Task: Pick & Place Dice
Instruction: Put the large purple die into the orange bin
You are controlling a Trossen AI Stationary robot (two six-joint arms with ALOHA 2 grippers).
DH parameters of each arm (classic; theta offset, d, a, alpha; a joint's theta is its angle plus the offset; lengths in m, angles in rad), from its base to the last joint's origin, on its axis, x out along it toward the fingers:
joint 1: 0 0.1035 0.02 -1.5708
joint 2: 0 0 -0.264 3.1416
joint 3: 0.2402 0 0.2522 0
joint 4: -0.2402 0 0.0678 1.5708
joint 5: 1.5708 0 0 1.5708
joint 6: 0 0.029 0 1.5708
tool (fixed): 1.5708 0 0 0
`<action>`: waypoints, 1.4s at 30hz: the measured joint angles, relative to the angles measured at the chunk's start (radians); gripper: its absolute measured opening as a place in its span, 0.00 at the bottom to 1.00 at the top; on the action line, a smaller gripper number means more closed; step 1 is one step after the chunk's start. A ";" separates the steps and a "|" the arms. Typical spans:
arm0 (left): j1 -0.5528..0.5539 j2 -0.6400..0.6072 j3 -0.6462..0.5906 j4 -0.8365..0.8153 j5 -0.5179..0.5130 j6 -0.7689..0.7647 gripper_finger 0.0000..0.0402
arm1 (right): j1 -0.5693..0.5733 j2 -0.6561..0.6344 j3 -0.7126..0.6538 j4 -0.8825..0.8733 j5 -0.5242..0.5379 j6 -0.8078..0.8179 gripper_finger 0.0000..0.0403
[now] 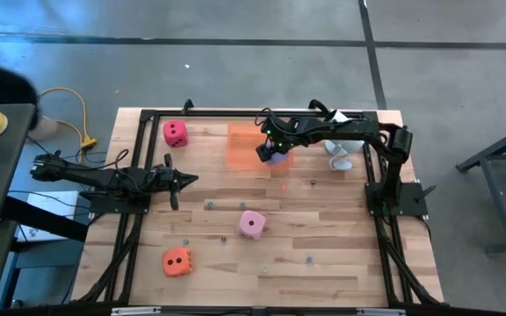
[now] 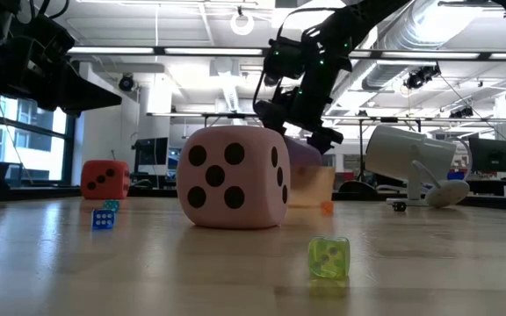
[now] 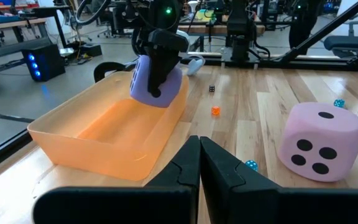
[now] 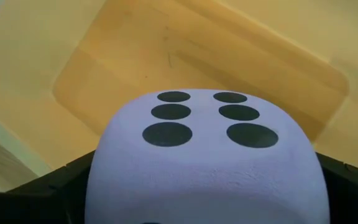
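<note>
Currently I see the purple die (image 3: pixel 156 84) clamped in my right gripper (image 1: pixel 273 149), held above the orange tray (image 3: pixel 73 134). Pink die (image 1: pixel 252 224) sits mid-table, red die (image 1: pixel 175 132) and orange die (image 1: pixel 177 261) well apart. Left gripper (image 1: pixel 185 180) waits with fingers together.

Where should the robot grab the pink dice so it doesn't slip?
Best from straight above, squeezing two opposite flat side faces of the light pink dice. It sits flat and alone on the table, with bare wood all round it, so fingers probably fit down either side. The right tool is busy holding the purple dice over the orange tray; the shut left tool is free.
</note>
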 joint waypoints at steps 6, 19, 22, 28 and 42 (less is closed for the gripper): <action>0.000 0.000 0.000 0.000 0.000 0.000 0.00 | 0.004 0.000 0.000 -0.001 0.005 -0.058 0.98; 0.000 0.000 0.000 0.000 0.000 0.000 0.00 | 0.011 0.000 0.000 -0.001 0.005 -0.057 0.98; 0.000 0.000 0.000 0.000 0.000 0.000 0.00 | 0.011 0.000 0.000 -0.001 0.002 -0.060 0.98; 0.000 0.000 0.000 0.000 0.000 0.000 0.00 | 0.011 0.000 0.000 -0.002 0.002 -0.079 0.98; 0.000 0.000 0.000 0.000 0.000 0.000 0.00 | 0.065 -0.014 0.001 0.018 0.127 -0.088 0.98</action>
